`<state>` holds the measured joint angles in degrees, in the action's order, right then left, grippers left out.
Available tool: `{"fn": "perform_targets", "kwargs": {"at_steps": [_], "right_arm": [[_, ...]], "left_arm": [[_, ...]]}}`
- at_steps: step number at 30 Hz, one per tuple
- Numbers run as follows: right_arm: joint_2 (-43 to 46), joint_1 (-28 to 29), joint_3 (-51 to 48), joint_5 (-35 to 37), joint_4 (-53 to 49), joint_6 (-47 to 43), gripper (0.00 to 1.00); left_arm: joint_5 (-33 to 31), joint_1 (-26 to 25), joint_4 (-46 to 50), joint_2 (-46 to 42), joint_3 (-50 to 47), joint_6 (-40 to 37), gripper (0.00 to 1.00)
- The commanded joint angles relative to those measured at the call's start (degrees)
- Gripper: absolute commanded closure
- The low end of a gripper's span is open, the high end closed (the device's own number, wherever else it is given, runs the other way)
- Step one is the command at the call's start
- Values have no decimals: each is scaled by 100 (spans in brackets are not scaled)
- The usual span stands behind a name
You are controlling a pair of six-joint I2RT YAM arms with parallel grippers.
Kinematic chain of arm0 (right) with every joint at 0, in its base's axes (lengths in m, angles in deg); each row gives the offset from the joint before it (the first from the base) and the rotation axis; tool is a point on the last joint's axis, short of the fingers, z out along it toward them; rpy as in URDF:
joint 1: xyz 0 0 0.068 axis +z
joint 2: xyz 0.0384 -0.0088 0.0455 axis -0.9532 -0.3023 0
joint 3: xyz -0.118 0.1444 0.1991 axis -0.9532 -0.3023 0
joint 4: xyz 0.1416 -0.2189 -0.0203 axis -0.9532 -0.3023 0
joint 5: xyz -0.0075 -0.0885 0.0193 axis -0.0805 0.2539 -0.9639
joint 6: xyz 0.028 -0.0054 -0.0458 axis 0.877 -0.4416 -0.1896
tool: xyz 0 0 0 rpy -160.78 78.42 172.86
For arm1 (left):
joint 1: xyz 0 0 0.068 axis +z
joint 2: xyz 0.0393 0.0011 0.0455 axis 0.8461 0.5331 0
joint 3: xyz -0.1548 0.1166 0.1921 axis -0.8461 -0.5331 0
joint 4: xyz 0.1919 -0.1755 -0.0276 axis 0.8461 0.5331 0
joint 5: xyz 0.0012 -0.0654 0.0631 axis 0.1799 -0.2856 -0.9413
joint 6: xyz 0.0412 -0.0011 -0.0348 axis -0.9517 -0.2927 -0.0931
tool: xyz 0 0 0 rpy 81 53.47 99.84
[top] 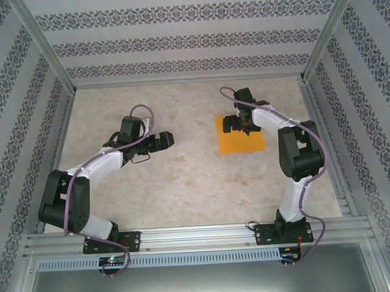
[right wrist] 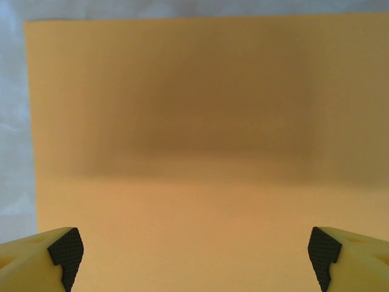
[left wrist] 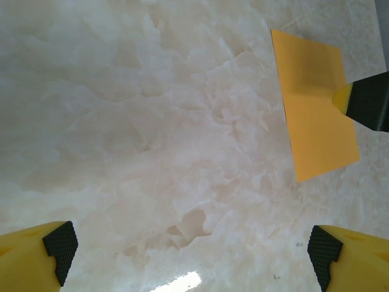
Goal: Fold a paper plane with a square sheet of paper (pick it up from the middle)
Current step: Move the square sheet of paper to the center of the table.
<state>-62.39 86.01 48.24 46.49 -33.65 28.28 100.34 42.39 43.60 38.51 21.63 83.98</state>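
Observation:
The square sheet of paper [top: 239, 143] is bright orange and lies flat and uncreased on the right half of the table. My right gripper [top: 236, 123] hangs just above it, pointing down, and casts a shadow on it. In the right wrist view the sheet [right wrist: 194, 121] spreads under the open right gripper [right wrist: 194, 252], with nothing between the fingers. My left gripper [top: 167, 140] stands open over bare table to the sheet's left. The left wrist view has the open left gripper [left wrist: 193, 249], the sheet [left wrist: 310, 121] at upper right and a right fingertip [left wrist: 368, 100] over it.
The table top [top: 183, 179] is pale marble-patterned. Patterned walls with metal frame posts [top: 63, 80] close it in at the back and both sides. An aluminium rail [top: 199, 235] carrying both arm bases runs along the near edge.

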Motion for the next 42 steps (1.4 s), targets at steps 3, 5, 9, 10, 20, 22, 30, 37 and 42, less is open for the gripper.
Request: {"fn": "perform_targets", "kwargs": {"at_steps": [3,5,9,10,20,22,30,37,42], "right_arm": [[-291,-46,312,17,-453,-296,5],[-355,-1,456,73,-598,-306,6],[-589,108,696,-178,-816,-137,8],[-638,140,720,-217,-828,-68,8],[-871,415,707,-16,-875,200,9],[-875,422,733,-131,-970,275,10],[-888,668,522,-429,-970,645,14],[-740,1125,328,-308,-987,994,14],[-588,1515,85,-282,-838,1438,14]], "left_arm": [[3,-60,429,-77,110,-177,0],[-16,-61,526,-127,110,-202,0],[-47,-67,660,-224,86,-249,0],[-66,-60,684,-260,64,-254,0],[-207,-60,956,-438,1,-459,0],[-218,-60,972,-453,-3,-482,0],[-233,-64,955,-548,-129,-474,0],[-260,-60,1006,-703,-237,-512,0],[-415,-60,1240,-939,-266,-609,0]]}}
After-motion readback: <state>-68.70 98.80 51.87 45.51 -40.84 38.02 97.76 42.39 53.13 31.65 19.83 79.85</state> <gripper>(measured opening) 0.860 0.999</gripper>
